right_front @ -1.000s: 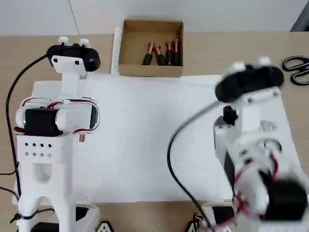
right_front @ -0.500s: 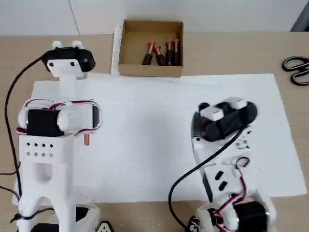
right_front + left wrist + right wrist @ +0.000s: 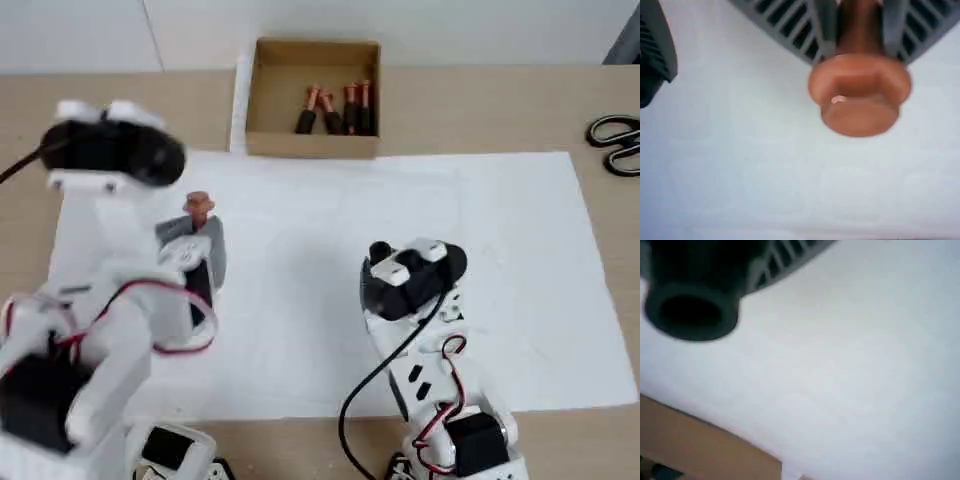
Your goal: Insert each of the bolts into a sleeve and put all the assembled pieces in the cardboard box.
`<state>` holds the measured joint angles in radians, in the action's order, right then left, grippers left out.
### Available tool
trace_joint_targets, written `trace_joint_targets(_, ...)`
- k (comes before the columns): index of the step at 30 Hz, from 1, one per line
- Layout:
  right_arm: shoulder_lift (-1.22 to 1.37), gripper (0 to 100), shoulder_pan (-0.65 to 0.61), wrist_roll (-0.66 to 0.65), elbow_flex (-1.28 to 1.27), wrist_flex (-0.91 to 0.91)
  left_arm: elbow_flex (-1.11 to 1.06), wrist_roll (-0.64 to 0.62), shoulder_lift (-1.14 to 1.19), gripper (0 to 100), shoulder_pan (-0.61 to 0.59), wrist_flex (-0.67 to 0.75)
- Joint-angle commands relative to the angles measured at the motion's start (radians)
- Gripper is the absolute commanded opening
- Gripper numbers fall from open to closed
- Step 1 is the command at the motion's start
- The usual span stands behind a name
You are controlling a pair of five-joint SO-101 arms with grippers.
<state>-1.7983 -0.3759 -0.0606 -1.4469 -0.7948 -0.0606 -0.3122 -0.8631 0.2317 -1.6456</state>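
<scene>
Bolt in left gripper, sleeve in right gripper, four assembled pieces [image 3: 335, 110] in box [image 3: 312, 146].
Left wrist view: left gripper [image 3: 860, 35] clamped on the bolt [image 3: 859, 95] shank, copper head sticking out past the fingers, white sheet [image 3: 765, 170] below. Right wrist view: right gripper [image 3: 725, 270] holds a black sleeve [image 3: 690, 312], open bore visible. High view places the bolt head-up, well apart from the box at the surface [image 3: 480, 110] far edge.
</scene>
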Motion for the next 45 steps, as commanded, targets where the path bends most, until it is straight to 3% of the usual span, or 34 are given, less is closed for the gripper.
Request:
trace_joint_targets(1, -0.016, 0.4, -0.005, 0.101, 0.003, 0.038, -0.041, -0.009, -0.063, 1, 0.011, 0.038)
trace_joint_targets(4, -0.016, 0.4, -0.05, 0.164, 0.0, 0.047, -0.168, -0.011, -0.075, 1, 0.029, 0.187)
trace_joint_targets(11, -0.015, 0.4, -0.182, 0.172, 0.0, 0.047, -0.47, -0.063, -0.077, 1, 0.083, 0.585)
trace_joint_targets(22, -0.015, 0.4, -0.237, 0.175, -0.002, 0.047, -0.664, -0.057, -0.077, 1, 0.219, 0.865)
trace_joint_targets(35, -0.015, 0.4, -0.245, 0.175, -0.044, 0.054, -0.694, -0.034, -0.075, 1, 0.262, 0.934)
trace_joint_targets(45, -0.015, 0.4, -0.26, 0.175, -0.044, 0.068, -0.702, -0.123, -0.075, 1, 0.262, 0.928)
